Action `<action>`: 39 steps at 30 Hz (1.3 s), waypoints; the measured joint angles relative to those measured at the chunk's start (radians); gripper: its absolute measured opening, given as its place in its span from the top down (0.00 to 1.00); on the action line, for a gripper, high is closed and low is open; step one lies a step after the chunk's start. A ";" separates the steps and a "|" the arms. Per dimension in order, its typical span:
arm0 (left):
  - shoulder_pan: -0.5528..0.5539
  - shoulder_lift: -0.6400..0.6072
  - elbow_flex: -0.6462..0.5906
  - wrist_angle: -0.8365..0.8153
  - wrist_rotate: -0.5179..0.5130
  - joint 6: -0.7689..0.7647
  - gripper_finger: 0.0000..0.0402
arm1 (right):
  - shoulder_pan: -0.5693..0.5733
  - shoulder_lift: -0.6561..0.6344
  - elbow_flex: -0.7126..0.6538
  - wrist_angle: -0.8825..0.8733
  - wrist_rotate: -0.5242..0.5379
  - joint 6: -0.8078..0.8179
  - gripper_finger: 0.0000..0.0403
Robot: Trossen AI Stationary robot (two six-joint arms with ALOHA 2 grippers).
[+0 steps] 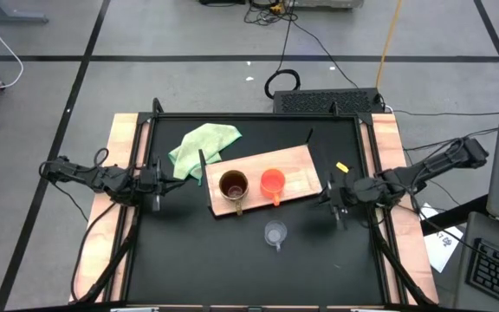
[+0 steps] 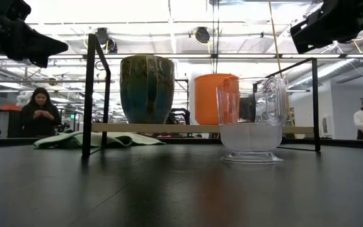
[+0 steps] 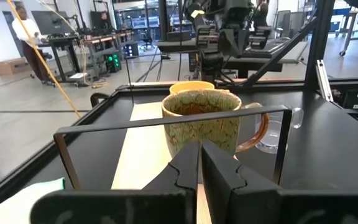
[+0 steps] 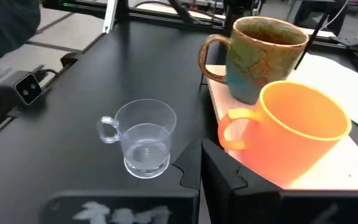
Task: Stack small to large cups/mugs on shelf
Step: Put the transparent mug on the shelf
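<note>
The table is carrying everything, and the shelf, a light-wood board lying slantwise near its middle, is serving as the landmark. A light green cloth is lying crumpled just beside the shelf's far left corner.

The brown mug is standing upright on the shelf's left part, its handle pointing toward the near edge. The orange cup is standing upright on the shelf just to the mug's right, close beside it but not nested. The clear glass cup is sitting off the shelf, on the dark table just in front of the shelf's near edge, below the orange cup.

The left pincer is hovering well to the left of the shelf, its fingers pressed together and holding nothing. The right pincer is waiting just off the shelf's right end, also closed and empty, with the glass cup lying nearer to it than to the left one.
</note>
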 joint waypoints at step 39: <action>0.000 0.000 0.000 -0.005 0.002 0.001 0.95 | -0.066 0.127 0.000 0.225 -0.135 -0.108 1.00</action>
